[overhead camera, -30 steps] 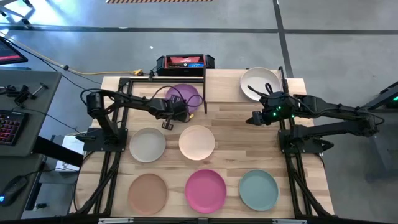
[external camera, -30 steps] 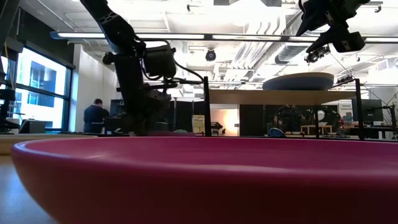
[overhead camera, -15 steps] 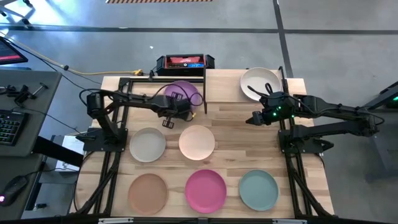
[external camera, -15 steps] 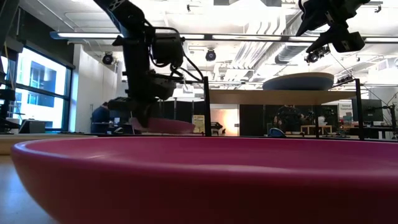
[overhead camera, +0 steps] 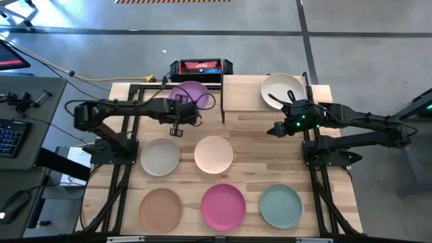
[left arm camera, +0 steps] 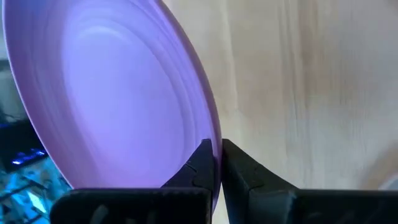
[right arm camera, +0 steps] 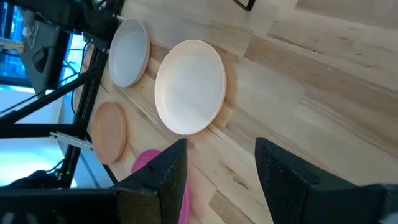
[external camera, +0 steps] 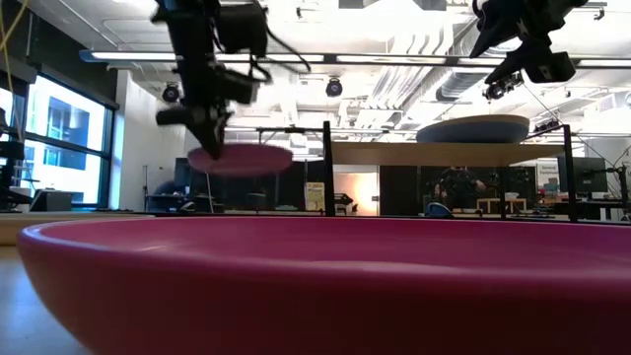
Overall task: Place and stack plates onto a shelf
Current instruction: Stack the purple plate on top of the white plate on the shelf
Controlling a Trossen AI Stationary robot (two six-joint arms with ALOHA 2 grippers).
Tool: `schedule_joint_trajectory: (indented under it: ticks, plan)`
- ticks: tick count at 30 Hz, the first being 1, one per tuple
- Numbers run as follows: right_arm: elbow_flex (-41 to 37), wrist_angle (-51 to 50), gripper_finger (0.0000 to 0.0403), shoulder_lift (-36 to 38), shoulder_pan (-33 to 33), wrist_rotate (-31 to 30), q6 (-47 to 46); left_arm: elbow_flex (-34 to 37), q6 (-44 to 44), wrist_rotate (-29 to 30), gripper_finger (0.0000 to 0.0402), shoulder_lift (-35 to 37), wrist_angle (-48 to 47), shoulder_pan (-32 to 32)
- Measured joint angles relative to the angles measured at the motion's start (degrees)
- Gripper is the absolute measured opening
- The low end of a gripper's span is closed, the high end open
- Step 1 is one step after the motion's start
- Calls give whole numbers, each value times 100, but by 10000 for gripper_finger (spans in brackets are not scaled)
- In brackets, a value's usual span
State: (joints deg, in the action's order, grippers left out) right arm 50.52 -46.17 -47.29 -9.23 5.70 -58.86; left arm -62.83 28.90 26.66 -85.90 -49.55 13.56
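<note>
Left gripper [overhead camera: 177, 116] pinches the purple plate [overhead camera: 188, 94] by its rim; wrist view shows both fingers [left arm camera: 205, 163] closed across the edge. Since half a second ago the plate has risen off the table to about shelf height, almost straight up. Lift done; carry over the board is next. On the shelf sits a white plate [external camera: 473, 129]. Right gripper [overhead camera: 275, 129] waits beside the shelf, fingers spread, empty.
</note>
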Motion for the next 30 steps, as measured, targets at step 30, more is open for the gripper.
schedule_joint_trajectory:
  ticks: [30]
  plan:
    - [0, 2929, 168, -490, 331, -101, 501, -84, 1984, 1924, 5, 615, 108, -2214]
